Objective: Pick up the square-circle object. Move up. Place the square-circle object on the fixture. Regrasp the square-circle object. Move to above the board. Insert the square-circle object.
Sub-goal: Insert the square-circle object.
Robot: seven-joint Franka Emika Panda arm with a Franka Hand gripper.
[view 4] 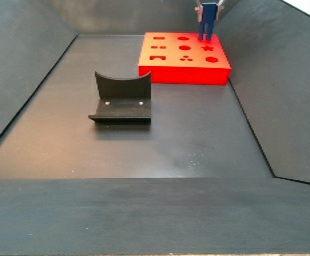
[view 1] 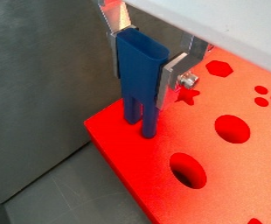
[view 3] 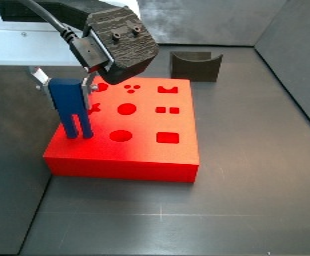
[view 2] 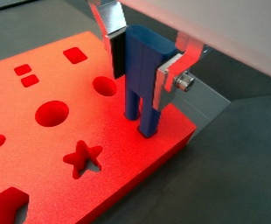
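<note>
The square-circle object [view 1: 141, 74] is a blue piece hanging upright with its two prongs pointing down, and my gripper [view 1: 144, 70] is shut on its blocky body. Silver fingers [view 2: 167, 80] clamp the object [view 2: 141, 70] from both sides. Its prong tips reach the top face of the red board [view 1: 208, 166] close to a corner, beside the star cutout [view 2: 83, 157]; I cannot tell whether they touch. In both side views the gripper [view 3: 62, 88] [view 4: 209, 10] holds the object [view 3: 71, 108] [view 4: 209, 20] over the board's [view 3: 144, 140] [view 4: 185, 60] edge. The fixture [view 3: 195, 66] [view 4: 120, 98] stands apart, with nothing in its recess.
Dark grey walls enclose the workspace floor [view 4: 158, 150]. One wall [view 1: 33, 79] runs close beside the board's edge where the gripper hangs. The arm's black wrist [view 3: 118, 45] looms above the board's far left.
</note>
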